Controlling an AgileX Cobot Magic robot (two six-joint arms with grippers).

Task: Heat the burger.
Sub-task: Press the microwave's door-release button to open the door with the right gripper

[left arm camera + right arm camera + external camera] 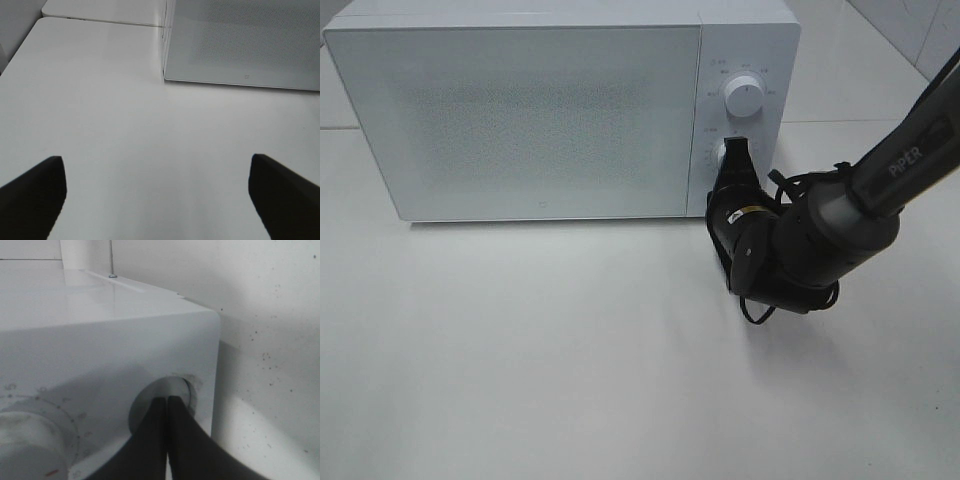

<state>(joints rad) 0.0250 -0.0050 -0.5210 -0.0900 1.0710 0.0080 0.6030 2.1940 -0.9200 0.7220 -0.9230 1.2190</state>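
On the white desk [520,350] stands a microwave [520,110] with its door shut. The right gripper [735,150] is closed tight, its tips right at the lower knob [187,390]. The left gripper [155,159] hangs wide open over the desk, holding nothing. The burger cannot be seen.

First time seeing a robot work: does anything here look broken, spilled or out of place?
Nothing stands out. The microwave sits square with its door shut, no spill shows on the table, and the right gripper, closed, is at the lower knob.
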